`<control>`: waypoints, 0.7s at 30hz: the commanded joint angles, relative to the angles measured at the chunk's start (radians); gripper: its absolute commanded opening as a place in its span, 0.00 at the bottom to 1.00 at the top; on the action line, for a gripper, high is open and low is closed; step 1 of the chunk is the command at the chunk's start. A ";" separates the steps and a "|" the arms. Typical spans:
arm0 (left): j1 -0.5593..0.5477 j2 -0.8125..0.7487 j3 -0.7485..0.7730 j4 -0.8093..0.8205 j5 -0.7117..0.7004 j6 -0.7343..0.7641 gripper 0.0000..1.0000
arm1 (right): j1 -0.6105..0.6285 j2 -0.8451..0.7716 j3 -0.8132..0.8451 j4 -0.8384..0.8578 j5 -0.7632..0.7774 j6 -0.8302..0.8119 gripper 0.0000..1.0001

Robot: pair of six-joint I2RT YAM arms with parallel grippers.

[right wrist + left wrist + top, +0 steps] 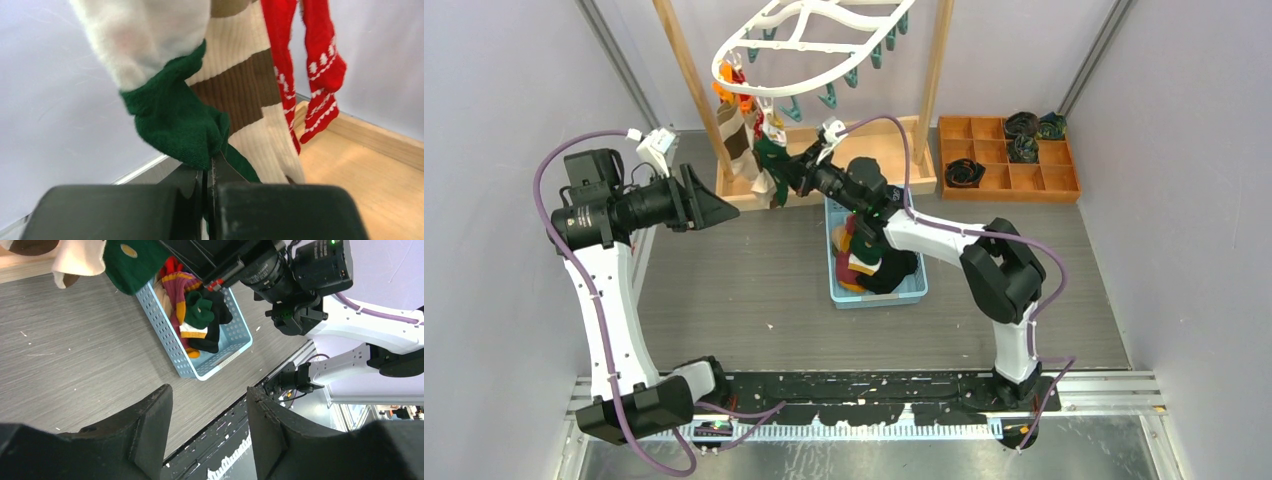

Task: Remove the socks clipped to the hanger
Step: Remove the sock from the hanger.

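Note:
The white hanger [809, 40] hangs from the wooden rack at the back, with teal clips along its rim. At its left end dangle several socks: a red one [729, 88], a cream and brown striped one [736, 145] and a dark green one [769, 160]. My right gripper [792, 172] is shut on the lower part of the green sock [175, 120], fabric pinched between the jaws, with the striped sock [245, 90] and red sock [322, 75] behind it. My left gripper [719, 205] hovers left of the socks, open and holding nothing [210, 400].
A light blue basket [832, 285] with several loose socks sits on the table under the right arm, also in the left wrist view [170, 335]. The wooden rack's post [689, 80] and base [894, 150] stand behind. An orange compartment tray [1009, 180] holds rolled socks at the back right.

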 commanded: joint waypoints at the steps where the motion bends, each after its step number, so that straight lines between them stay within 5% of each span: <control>1: 0.010 -0.020 0.010 0.049 0.038 -0.039 0.55 | 0.018 -0.154 -0.071 0.093 -0.074 0.024 0.01; 10: -0.029 -0.044 -0.052 0.231 0.124 -0.196 0.52 | 0.027 -0.393 -0.249 0.022 -0.258 0.209 0.01; 12: -0.074 -0.050 -0.062 0.289 0.128 -0.246 0.56 | 0.027 -0.432 -0.283 0.019 -0.297 0.264 0.01; 16: -0.177 -0.062 -0.087 0.431 0.125 -0.363 0.79 | 0.027 -0.506 -0.342 0.001 -0.349 0.334 0.01; 21: -0.282 -0.047 -0.080 0.557 0.122 -0.476 0.89 | 0.027 -0.578 -0.380 -0.040 -0.387 0.392 0.01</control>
